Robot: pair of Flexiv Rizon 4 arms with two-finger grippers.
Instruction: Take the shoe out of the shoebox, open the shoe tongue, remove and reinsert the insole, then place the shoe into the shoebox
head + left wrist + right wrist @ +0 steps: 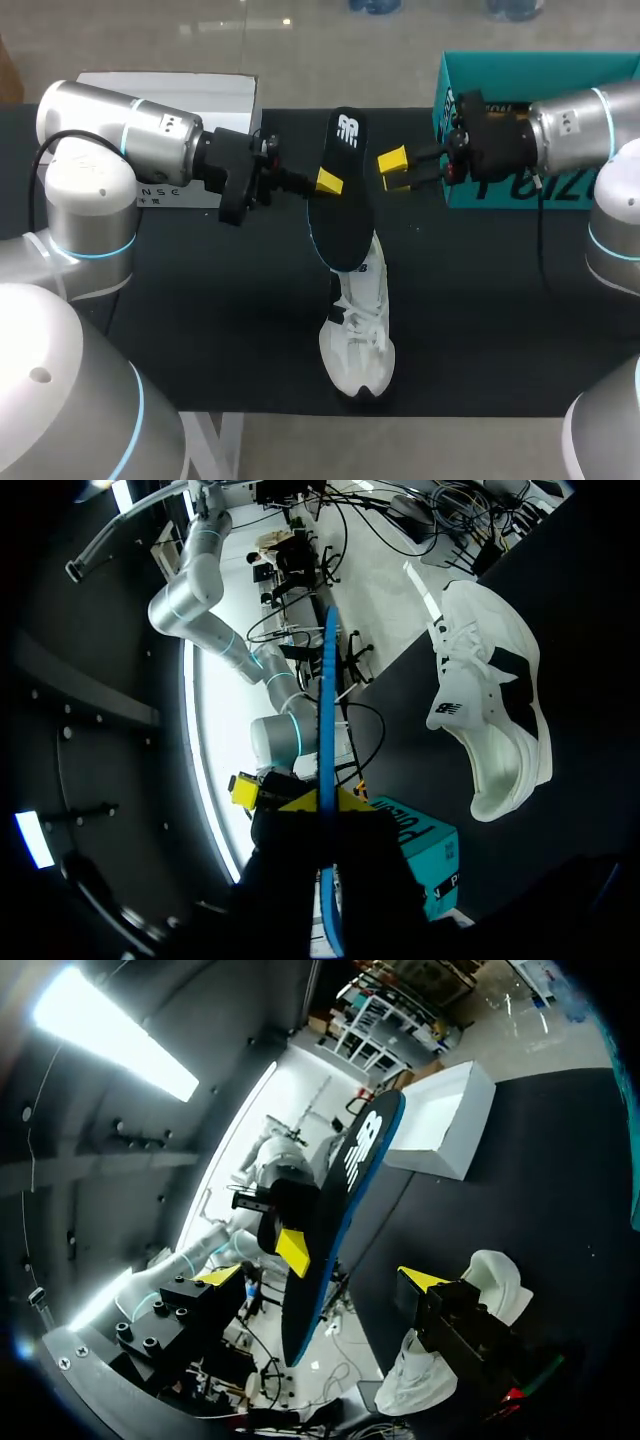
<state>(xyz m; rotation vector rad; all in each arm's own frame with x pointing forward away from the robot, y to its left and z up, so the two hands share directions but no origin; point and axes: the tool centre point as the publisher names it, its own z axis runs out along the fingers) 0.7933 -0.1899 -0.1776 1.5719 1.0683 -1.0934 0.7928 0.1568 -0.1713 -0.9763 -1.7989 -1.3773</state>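
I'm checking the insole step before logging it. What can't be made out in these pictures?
- Head view: the collar of the white shoe sits behind the lower end of the insole.
- Head view: the far finger of the left hand is behind the insole.
- Head view: the right arm covers much of the teal shoebox, and the edge cuts off its side.
- Right wrist view: the right hand covers part of the shoe.

Left arm and right arm are silver with light-blue joint rings. Black wrist heads end in yellow fingertips.
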